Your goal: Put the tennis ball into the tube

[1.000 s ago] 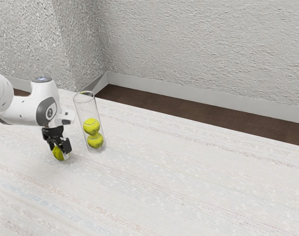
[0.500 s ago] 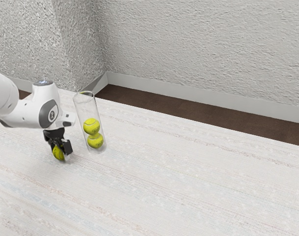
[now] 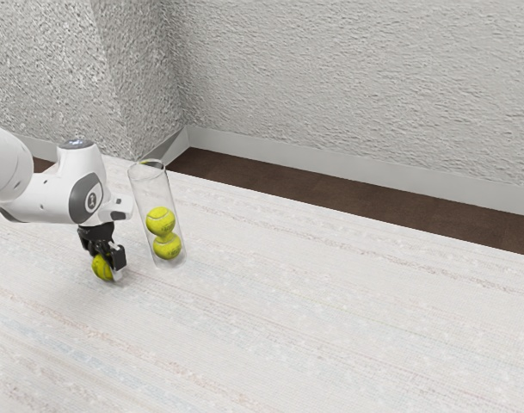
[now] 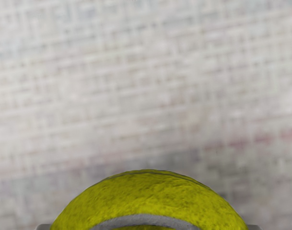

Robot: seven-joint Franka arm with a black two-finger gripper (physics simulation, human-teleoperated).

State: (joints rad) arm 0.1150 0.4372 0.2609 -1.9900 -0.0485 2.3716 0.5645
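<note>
My gripper [image 3: 104,261] points down at the near side of the tube in the exterior view, shut on a yellow-green tennis ball [image 3: 101,268] low at the table surface. In the wrist view the same ball [image 4: 150,199] bulges up at the lower edge, with a grey fingertip against each side. The clear tube [image 3: 148,191] stands just to the exterior view's right of my hand, its round mouth facing up. Inside it, an upper ball [image 3: 161,221] rests on a lower ball [image 3: 168,247].
A pale, streaked tabletop [image 3: 305,318] extends toward the exterior view's right. Beyond its far edge lie a dark brown floor [image 3: 330,200] and a rough light wall [image 3: 356,77].
My hand and arm have shifted slightly down and toward the exterior view's right. The ball at my fingers has hardly moved, and the tube with its two balls is unchanged.
</note>
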